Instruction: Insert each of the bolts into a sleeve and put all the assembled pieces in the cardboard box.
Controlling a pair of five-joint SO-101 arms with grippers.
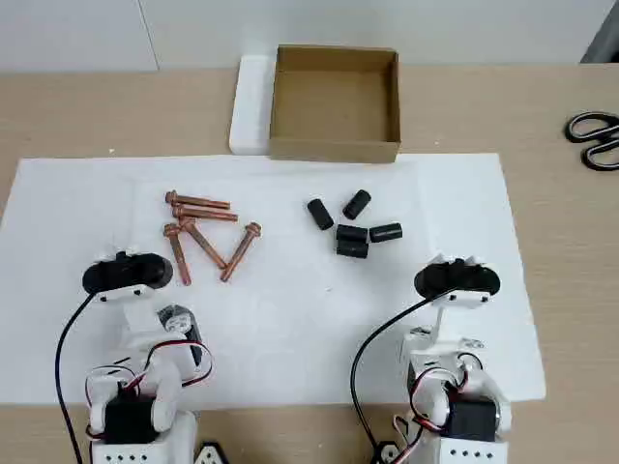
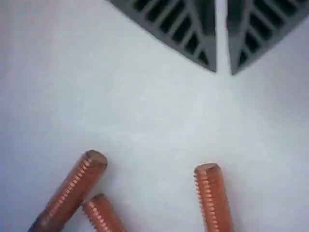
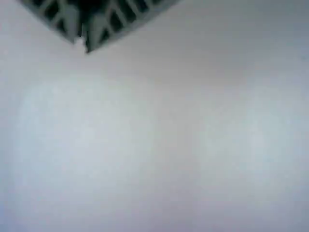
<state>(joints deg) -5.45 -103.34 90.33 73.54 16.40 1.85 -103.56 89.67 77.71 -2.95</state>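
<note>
Several copper bolts [image 1: 203, 235] lie loosely grouped on the white paper sheet [image 1: 280, 319], left of centre. Several short black sleeves [image 1: 352, 225] lie right of centre. The open cardboard box [image 1: 336, 145] stands behind them at the sheet's far edge. My left arm [image 1: 126, 275] sits just short of the bolts. Its gripper [image 2: 223, 70] hangs shut over bare paper, with three threaded bolt ends [image 2: 212, 195] a little ahead of it. My right arm [image 1: 456, 278] is near the sleeves, its gripper [image 3: 82, 44] shut over plain paper with nothing in it.
A white foam block [image 1: 250, 106] lies against the box's left side. Scissors [image 1: 595, 138] rest on the bare wooden table at the far right. Black cables run from both wrist cameras toward the near edge.
</note>
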